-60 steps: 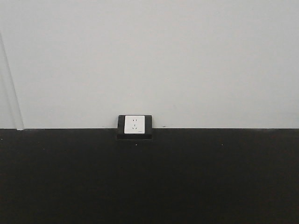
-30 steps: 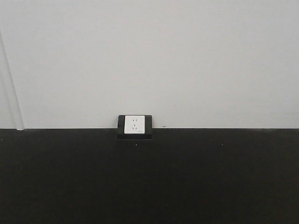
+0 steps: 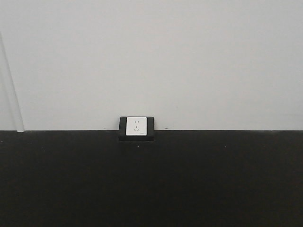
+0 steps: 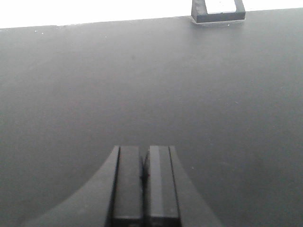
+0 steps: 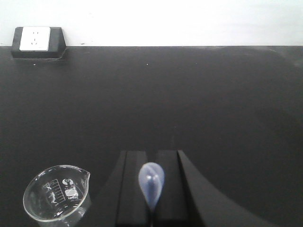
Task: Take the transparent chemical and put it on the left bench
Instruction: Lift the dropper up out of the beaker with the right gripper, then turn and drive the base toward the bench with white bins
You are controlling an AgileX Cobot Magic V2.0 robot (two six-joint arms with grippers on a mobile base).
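**Left gripper (image 4: 143, 158) and right gripper (image 5: 151, 158) both closed, the left holding nothing, the right with something pale between its fingertips**

Each gripper's fingers are pressed together over the black bench (image 5: 199, 94). A pale bluish blob sits at the right gripper's tip; can't tell what it is. The beaker (image 5: 57, 195) stands upright on the bench, lower left of the right wrist frame, beside that gripper and untouched. The socket (image 5: 37, 40) is upper left.

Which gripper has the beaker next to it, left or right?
The right gripper: the clear beaker stands close beside it. Around the left gripper only bare countertop and an outlet show.
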